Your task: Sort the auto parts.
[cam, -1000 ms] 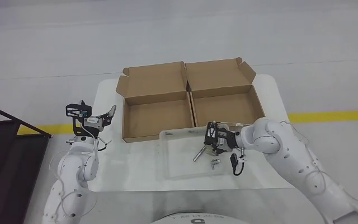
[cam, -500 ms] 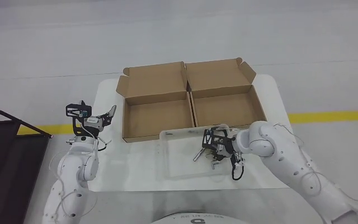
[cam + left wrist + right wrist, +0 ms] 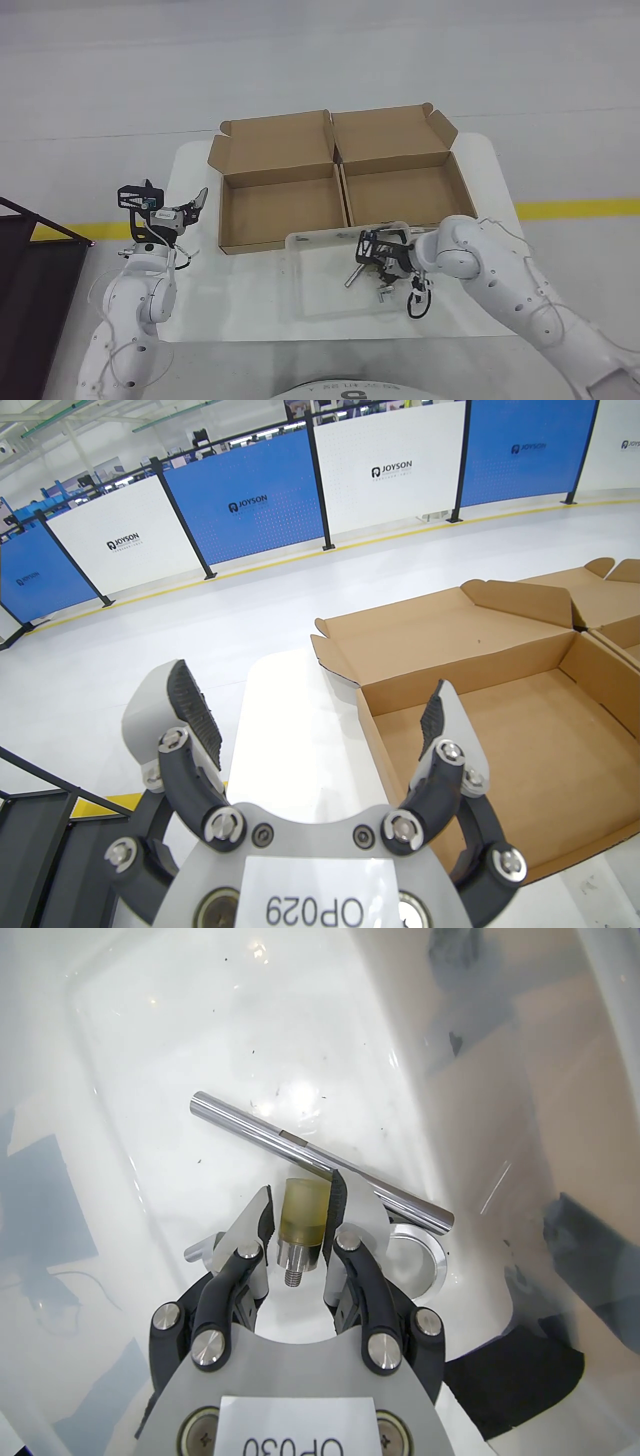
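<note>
White rounded table (image 3: pixel 250 300) on pale grey floor (image 3: pixel 300 60), yellow floor line (image 3: pixel 580 208) either side; blue-and-white partition panels (image 3: pixel 240 510) behind. Two open brown cardboard boxes (image 3: pixel 280 210) beside clear plastic tray (image 3: pixel 320 285). Right end effector (image 3: pixel 301 1185) inside tray, closing around yellowish stud-ended cylinder (image 3: pixel 302 1213) beside shiny steel rod (image 3: pixel 260 1130). Left end effector (image 3: pixel 310 675) spread wide, empty.

The right arm (image 3: pixel 505 280) and the left arm (image 3: pixel 140 300) are built of smooth white rounded shells, with thin cables (image 3: pixel 418 298) looping alongside. The left gripper (image 3: pixel 307 680) and the right gripper (image 3: pixel 302 1185) each have a grey metal plate (image 3: pixel 310 850) and black curved links (image 3: pixel 365 1278) fixed with silver screws (image 3: pixel 382 1345). Their pale fingers (image 3: pixel 145 720) are lined with black ribbed pads (image 3: pixel 192 700), and a white printed label (image 3: pixel 300 1425) sits at 6 o'clock.
</note>
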Controlling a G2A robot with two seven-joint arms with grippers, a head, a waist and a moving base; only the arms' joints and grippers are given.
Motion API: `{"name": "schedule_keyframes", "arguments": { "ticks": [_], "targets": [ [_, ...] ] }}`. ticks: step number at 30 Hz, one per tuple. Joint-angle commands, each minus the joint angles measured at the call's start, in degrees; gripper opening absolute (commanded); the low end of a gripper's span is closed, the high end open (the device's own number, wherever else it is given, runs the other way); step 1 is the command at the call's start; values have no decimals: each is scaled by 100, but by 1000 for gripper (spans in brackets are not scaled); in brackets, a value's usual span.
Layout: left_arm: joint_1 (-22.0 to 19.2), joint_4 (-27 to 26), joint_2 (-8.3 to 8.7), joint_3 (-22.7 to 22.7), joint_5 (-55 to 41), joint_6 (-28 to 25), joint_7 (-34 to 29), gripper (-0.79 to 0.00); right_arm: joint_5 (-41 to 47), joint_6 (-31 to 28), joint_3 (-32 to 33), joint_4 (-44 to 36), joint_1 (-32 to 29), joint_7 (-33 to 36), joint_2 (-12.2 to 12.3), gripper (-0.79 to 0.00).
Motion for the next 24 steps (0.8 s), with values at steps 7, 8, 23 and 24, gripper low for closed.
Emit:
{"name": "schedule_keyframes", "arguments": {
  "ticks": [7, 8, 23, 24],
  "targets": [
    [0, 0, 0, 0, 0, 0, 0, 0, 96, -150, 52, -38, 49, -354, 1, -785],
    [0, 0, 0, 0, 0, 0, 0, 0, 128, -175, 51, -39, 68, -404, -4, -785],
    [0, 0, 0, 0, 0, 0, 0, 0, 209, -1828, 724, 58, -174, -3622, 15, -785],
    [0, 0, 0, 0, 0, 0, 0, 0, 170, -2004, 842, 44, -274, -3934, 35, -785]
  ]
}}
